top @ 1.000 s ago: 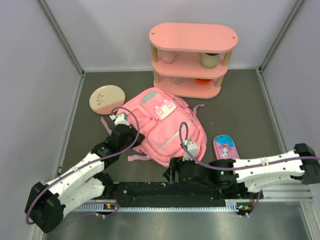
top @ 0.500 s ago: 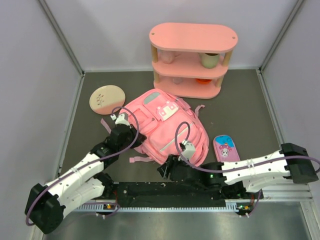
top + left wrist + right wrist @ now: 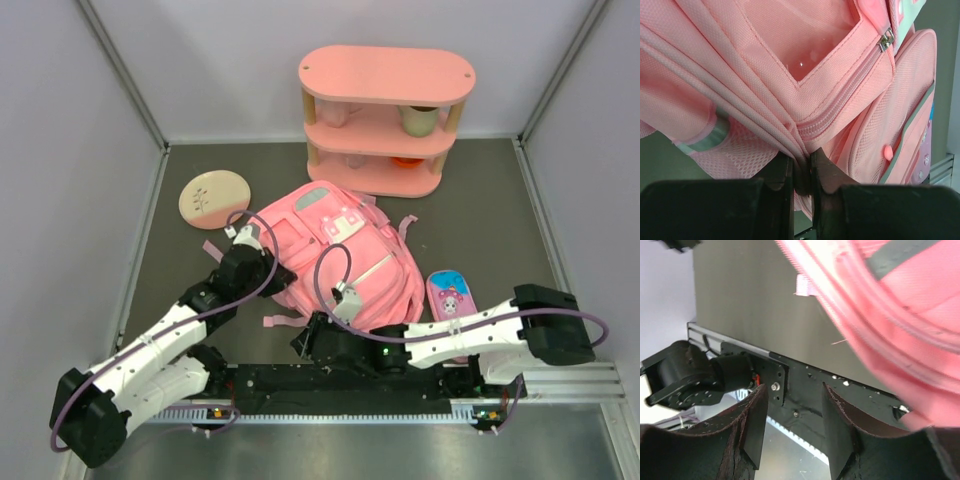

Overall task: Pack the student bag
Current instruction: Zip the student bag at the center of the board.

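The bag lies flat in the middle of the table, front pockets up. Its long axis runs slantwise from the far left, near the shelf, down toward the near right.

The left gripper is at the bag's left edge. Its jaws are pinched nearly together on a fold of pink fabric just below a zip seam, so that side is held.

The right gripper sits low at the bag's near edge, closer to the rail than to the pockets. Its fingers stand partly apart with nothing between them. From its own camera the bag fills the upper right, off to one side of the jaws rather than in line with them.

So the left arm is the one on the bag, and the right has to swing toward the fabric before it can take any. I can't tell which seam or strap it is after, because that view is too close and blurred.

The pencil case lies just right of the bag, not packed.
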`<state>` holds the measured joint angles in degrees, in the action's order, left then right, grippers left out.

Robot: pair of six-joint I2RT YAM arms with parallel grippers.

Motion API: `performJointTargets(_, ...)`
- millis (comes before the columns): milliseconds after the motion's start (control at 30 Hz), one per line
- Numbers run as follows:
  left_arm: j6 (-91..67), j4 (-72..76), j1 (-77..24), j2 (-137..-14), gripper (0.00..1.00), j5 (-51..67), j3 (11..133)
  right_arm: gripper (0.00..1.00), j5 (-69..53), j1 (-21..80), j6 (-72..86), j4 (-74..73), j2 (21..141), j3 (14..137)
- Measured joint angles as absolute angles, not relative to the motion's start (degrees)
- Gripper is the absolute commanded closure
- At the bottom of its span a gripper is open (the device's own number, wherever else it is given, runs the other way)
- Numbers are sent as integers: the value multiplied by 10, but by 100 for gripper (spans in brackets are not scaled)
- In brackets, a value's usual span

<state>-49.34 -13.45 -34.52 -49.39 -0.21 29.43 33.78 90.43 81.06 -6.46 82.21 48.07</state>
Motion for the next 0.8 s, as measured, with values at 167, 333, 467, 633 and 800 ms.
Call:
performJointTargets(167, -489, -165, -345, -494, 100, -2, 314, 55, 328, 882, 851, -69, 843, 470)
performJointTargets(333, -489, -164, -345, -494, 100, 3, 314, 56, 302, 839, 855, -81, 843, 465)
performJointTargets(467, -493, -157, -345, -492, 100, 6, 314, 56, 282, 806, 827, -92, 837, 458)
performJointTargets(633, -520, -142, -345, -474, 100, 3, 312, 55, 247, 738, 777, -104, 815, 450)
performJointTargets(800, -564, -120, -345, -445, 100, -2, 277, 51, 241, 673, 715, -108, 798, 442)
